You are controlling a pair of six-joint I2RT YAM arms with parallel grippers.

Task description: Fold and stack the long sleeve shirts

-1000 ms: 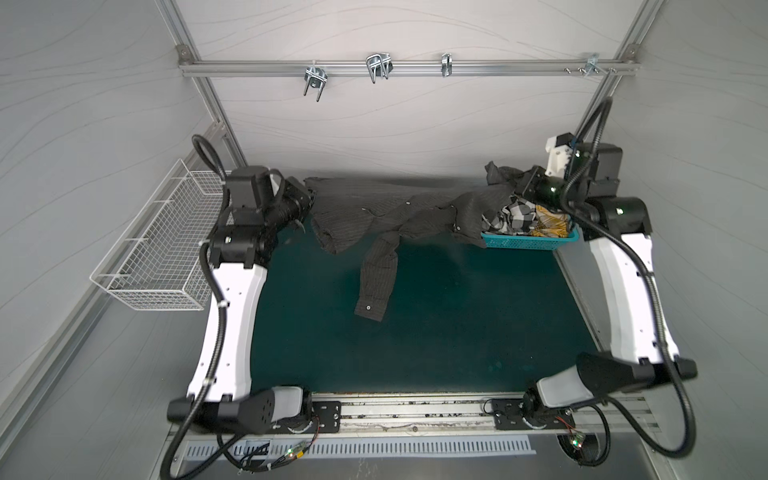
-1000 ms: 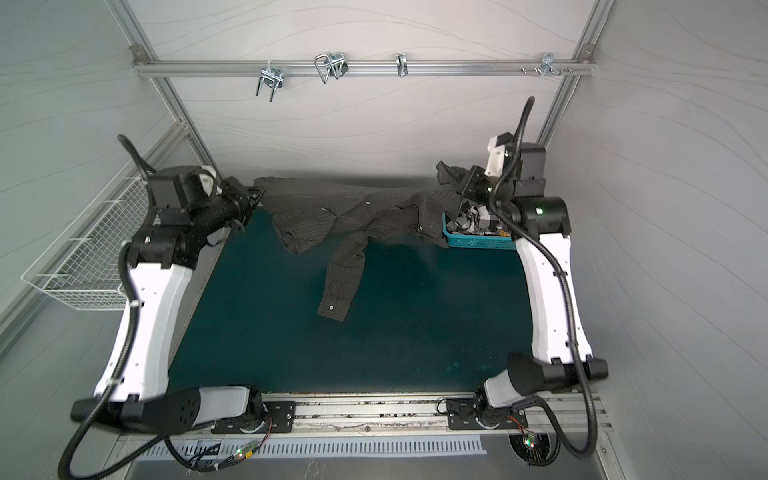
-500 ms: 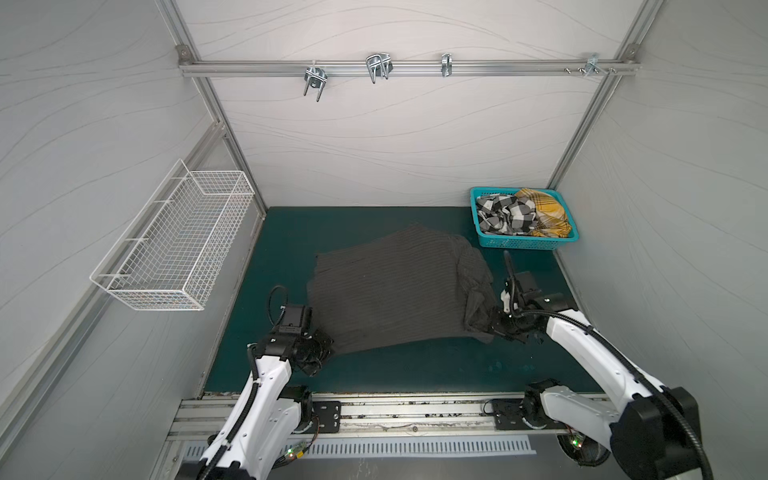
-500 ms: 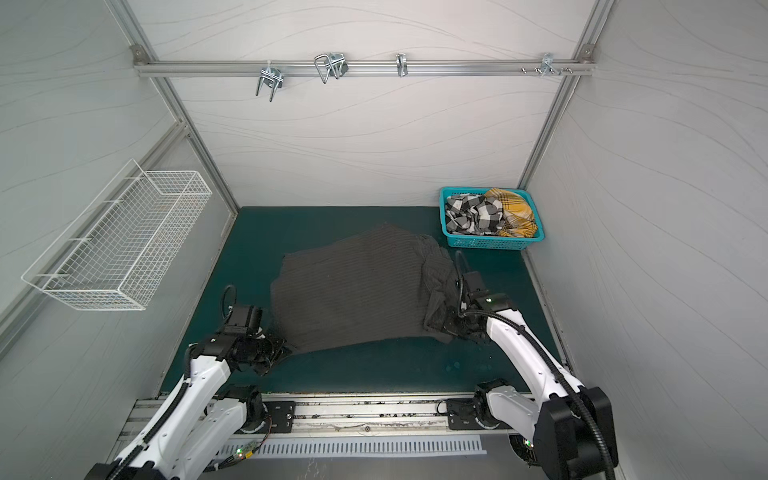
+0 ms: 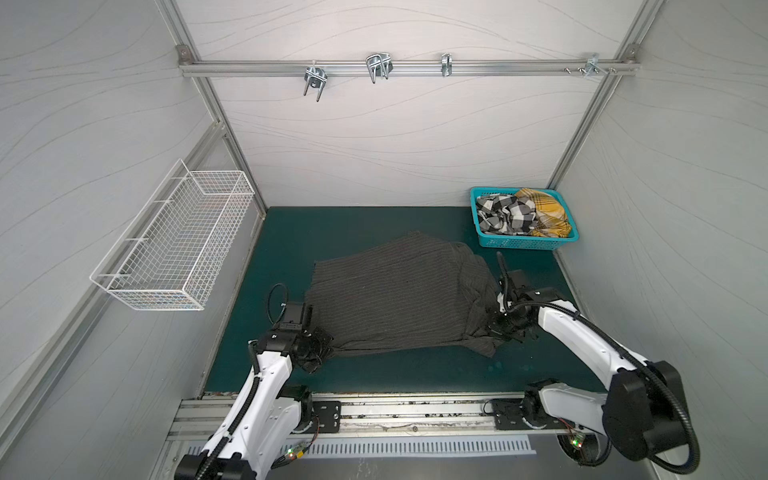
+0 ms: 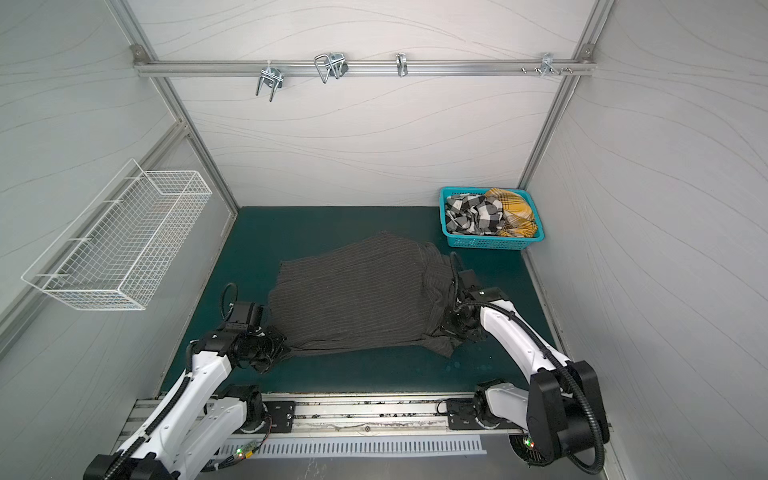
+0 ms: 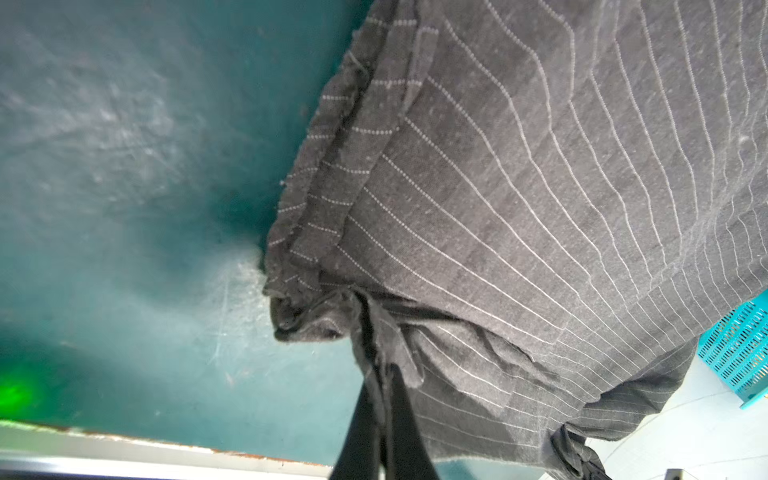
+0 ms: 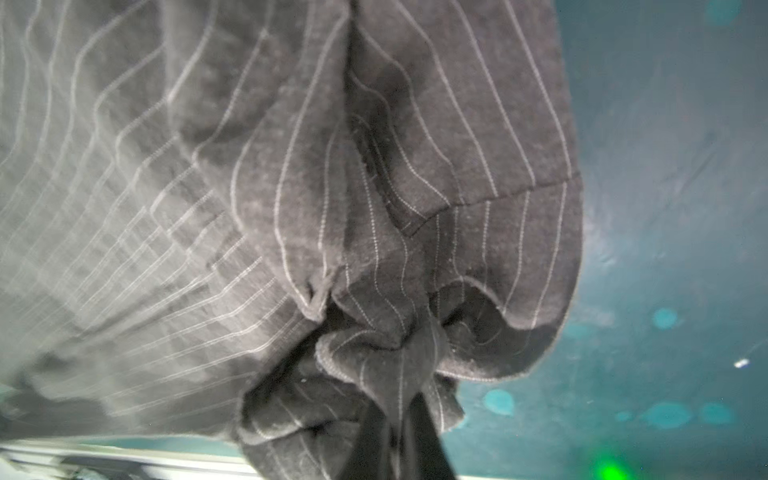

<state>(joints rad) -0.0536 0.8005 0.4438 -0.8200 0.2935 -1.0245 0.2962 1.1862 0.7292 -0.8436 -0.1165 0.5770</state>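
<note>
Pinstriped shirt is thin, soft, light cloth with no stiffness of its own (it puckers wherever it is pinched, as both wrist views show). It should drag easily over the mat but won't keep a crease unless laid flat. Best taken at hem corners or seams where layers double up, both corners at once so the edge is taut, not mid-panel. It lies spread and mostly flat on the mat, in front of the basket and off to its left. Its bunched edge on the basket's side is near the basket but apart from it. Checked shirt and yellow plaid shirt sit crumpled inside the basket, checked one in its left half, neither touched by an arm. Left gripper is low at the shirt corner farthest from the basket, jaws pinched tight on a gathered wad of hem. Right gripper is low at the front corner on the basket's side, straight in front of the basket, jaws closed on a thick bunch of folded cloth. Both arms reach out low from the base, forearms angled inward toward the shirt, wrists close to the mat. Judged: front edge is held at both ends, ready for a pull or fold. The right-hand bunch has several layers, so some could slip out or extra cloth come along.
</note>
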